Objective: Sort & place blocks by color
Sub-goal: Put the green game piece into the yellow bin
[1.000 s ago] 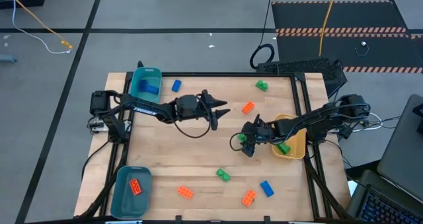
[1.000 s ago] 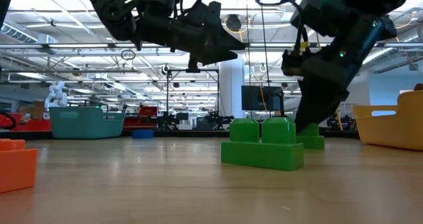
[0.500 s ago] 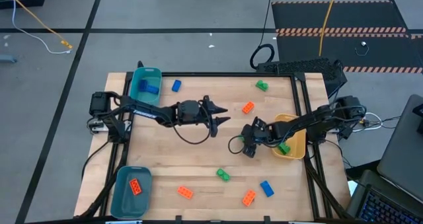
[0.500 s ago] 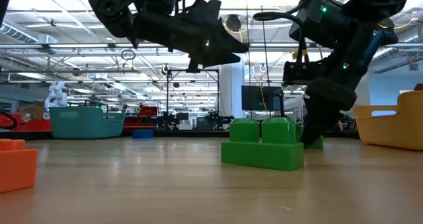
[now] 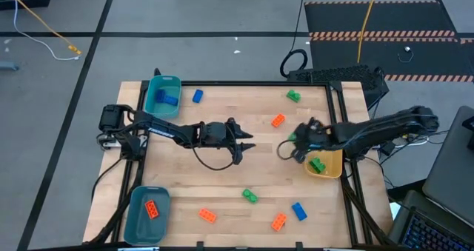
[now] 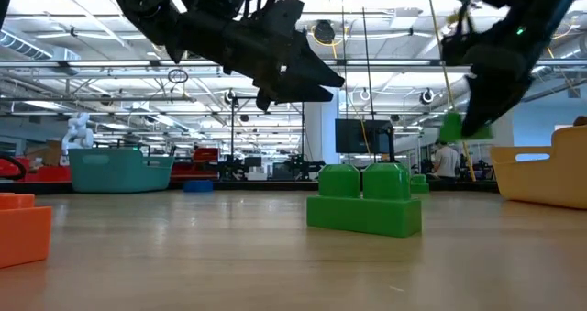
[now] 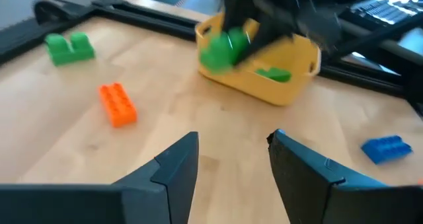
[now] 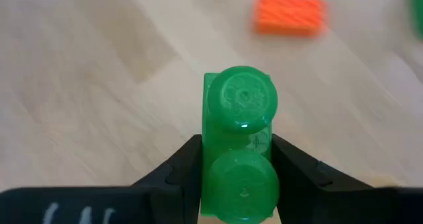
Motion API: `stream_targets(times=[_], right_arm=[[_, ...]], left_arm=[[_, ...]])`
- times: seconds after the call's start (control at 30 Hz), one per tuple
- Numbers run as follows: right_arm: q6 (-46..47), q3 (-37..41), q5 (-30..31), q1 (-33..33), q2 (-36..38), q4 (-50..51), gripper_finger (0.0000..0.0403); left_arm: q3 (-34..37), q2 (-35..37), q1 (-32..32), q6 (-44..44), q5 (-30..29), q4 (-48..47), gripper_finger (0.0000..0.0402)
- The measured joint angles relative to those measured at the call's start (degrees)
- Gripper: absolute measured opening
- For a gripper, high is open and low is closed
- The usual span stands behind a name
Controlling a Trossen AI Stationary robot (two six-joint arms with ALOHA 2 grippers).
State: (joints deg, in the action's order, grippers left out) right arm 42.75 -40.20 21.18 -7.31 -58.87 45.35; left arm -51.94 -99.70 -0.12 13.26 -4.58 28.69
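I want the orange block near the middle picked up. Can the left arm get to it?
Probably yes. The left gripper is open and empty, and the orange block lies just beyond it on bare wood. The right gripper, holding a green block, sits close by.

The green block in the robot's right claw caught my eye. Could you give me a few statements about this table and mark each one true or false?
1. The right end effector holds a green block off the table. True.
2. The left end effector is also carrying a block. False: its fingers are apart with nothing between them.
3. The yellow-orange bin already has a green block in it. True.
4. The teal bin at the near left corner holds a blue block. False: it holds an orange block.
5. The teal bin at the far left corner holds blue blocks. True.
6. All the blocks are sorted. False: several still lie on the table.
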Motion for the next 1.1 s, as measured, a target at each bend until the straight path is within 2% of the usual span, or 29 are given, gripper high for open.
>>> stream_targets(times=[0.17,0.37,0.5,0.7,0.8,0.93,1.1], right_arm=[[11.5,-0.7,-1.5,-0.7,7.6,14.3,0.0126],[18.3,-0.7,-6.6,-0.7,9.0,23.6,0.0126],[19.8,-0.7,-9.3,-0.7,8.7,23.6,0.0131],[20.0,0.0,-11.0,-0.7,8.6,23.0,0.0243],[20.0,0.3,-11.0,-0.7,8.6,21.5,0.0281],[20.9,0.3,-10.9,-0.7,8.7,21.3,0.0292],[18.2,0.3,-9.1,-0.7,8.7,16.5,0.0278]], left_arm=[[0.0,0.0,-2.9,0.6,-1.8,-2.7,0.0184],[0.0,0.0,-6.0,1.9,-5.1,-4.4,0.0184],[0.0,0.0,-7.7,2.5,-6.1,-4.8,0.0184],[0.0,0.0,-9.1,3.1,-6.7,-4.7,0.0184],[0.0,0.0,-9.4,3.4,-7.1,-4.7,0.0184],[0.0,0.0,-9.7,3.4,-7.2,-4.6,0.0184],[0.0,0.0,-9.6,3.5,-7.8,-4.6,0.0184]])
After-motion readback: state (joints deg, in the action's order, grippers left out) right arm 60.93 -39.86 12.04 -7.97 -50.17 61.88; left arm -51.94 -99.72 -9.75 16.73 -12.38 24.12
